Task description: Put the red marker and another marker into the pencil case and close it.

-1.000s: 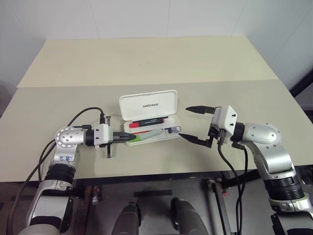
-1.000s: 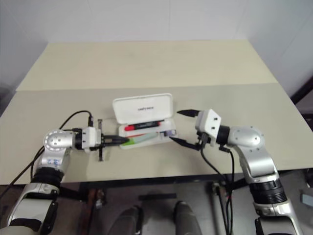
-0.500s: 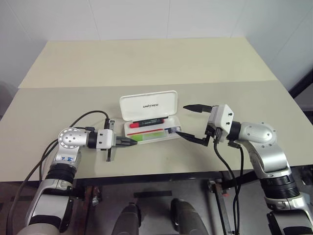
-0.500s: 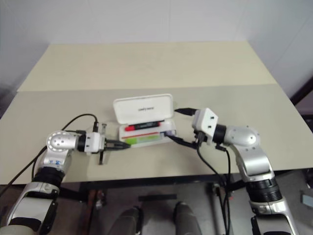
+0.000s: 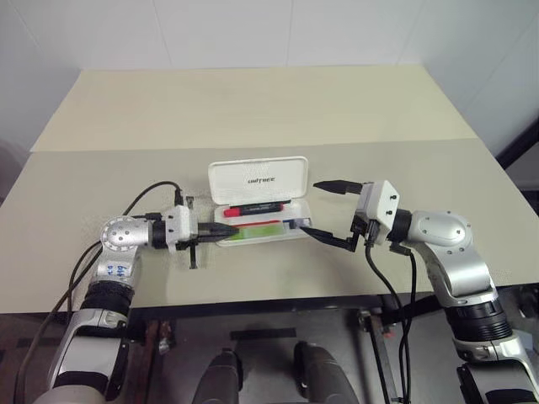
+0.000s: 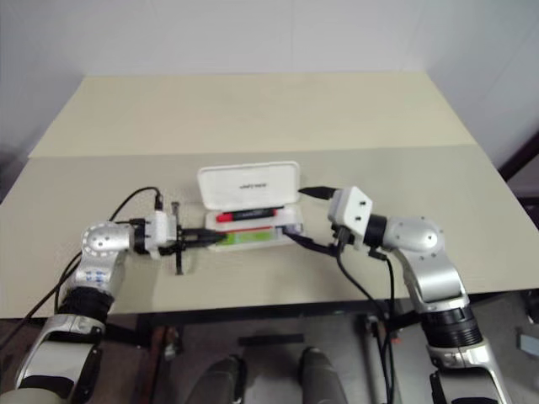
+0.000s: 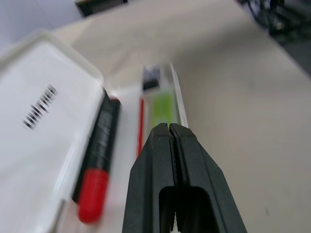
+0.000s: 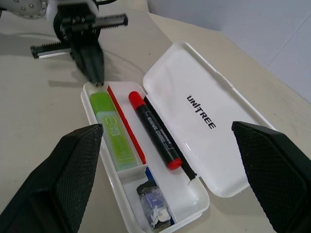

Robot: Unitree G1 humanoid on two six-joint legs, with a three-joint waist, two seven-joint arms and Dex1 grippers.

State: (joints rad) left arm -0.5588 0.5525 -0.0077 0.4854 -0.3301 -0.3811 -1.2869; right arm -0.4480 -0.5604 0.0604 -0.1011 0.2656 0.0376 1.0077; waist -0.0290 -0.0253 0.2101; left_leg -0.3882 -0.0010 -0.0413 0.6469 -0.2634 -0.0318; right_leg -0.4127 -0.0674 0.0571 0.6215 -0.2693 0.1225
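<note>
The white pencil case [image 5: 258, 178] lies open mid-table, its "UNITREE" lid tipped back. The red marker [image 8: 154, 130] lies in the back compartment along the hinge. The lime-green marker [image 8: 112, 137] lies flat in the front compartment, in front of a red divider stripe. My left gripper [image 5: 221, 233] is shut with nothing in it; its tips hover at the case's left end, just by the green cap [image 7: 163, 104]. My right gripper [image 5: 312, 207] stands wide open at the case's right end, one finger behind that end and one in front, touching nothing.
A small dark block [image 8: 151, 206] sits in the case's right-end compartment. A black cable [image 5: 152, 195] loops over the table behind my left wrist. The table's front edge [image 5: 269, 296] runs close under both arms, and a seam [image 5: 379, 140] crosses the table behind the case.
The green marker, tilted over the case's front left rim a second ago, now lies flat inside. My left gripper has risen slightly, still shut. The right gripper has kept still.
</note>
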